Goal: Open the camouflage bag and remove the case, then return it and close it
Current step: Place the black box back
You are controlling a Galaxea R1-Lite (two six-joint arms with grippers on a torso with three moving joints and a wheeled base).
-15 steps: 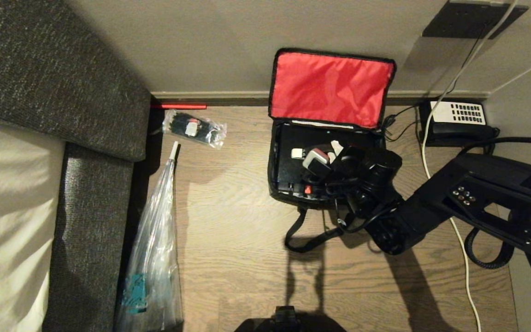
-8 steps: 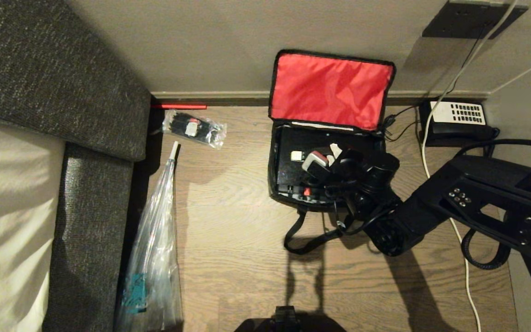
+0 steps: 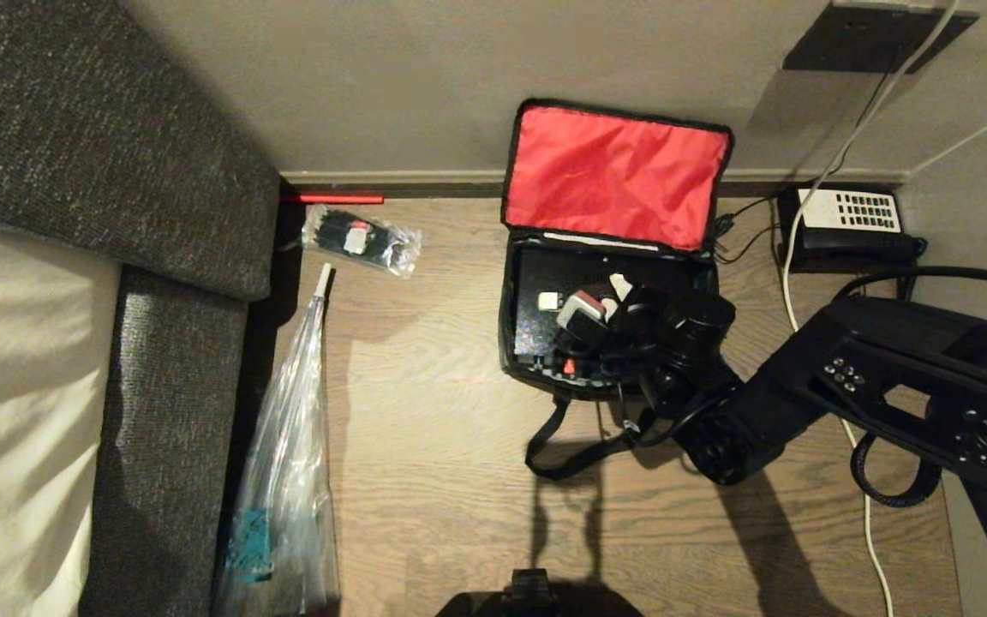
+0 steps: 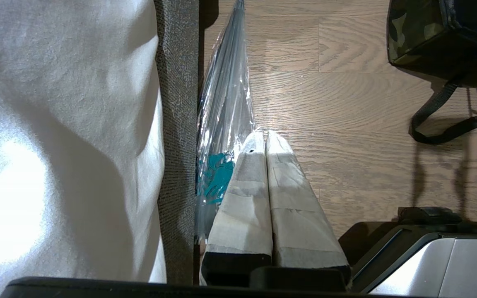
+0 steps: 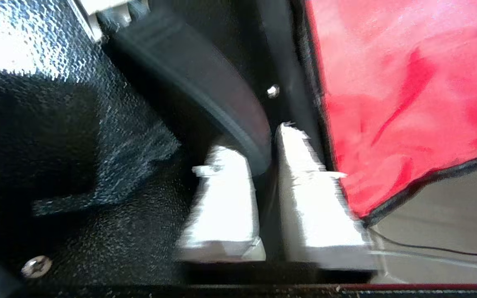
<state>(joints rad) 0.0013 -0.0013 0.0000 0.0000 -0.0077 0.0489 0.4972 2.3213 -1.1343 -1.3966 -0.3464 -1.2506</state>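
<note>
Head view: I see my right arm reaching from right, wrist bent down into open boxy green-camouflage bag (image 3: 536, 364) on wooden floor (image 3: 442, 480), red lid up against wall. Flat black speckled hard case (image 3: 536, 330) lies inside bag.

Left wrist view: left gripper (image 4: 266, 136) hangs over floor, taped fingers pressed together, holding nothing.

Right wrist view: right gripper (image 5: 265, 165) over case, narrow gap, black handle (image 5: 205, 87) between fingertips; grip or loose, I cannot tell.
</note>
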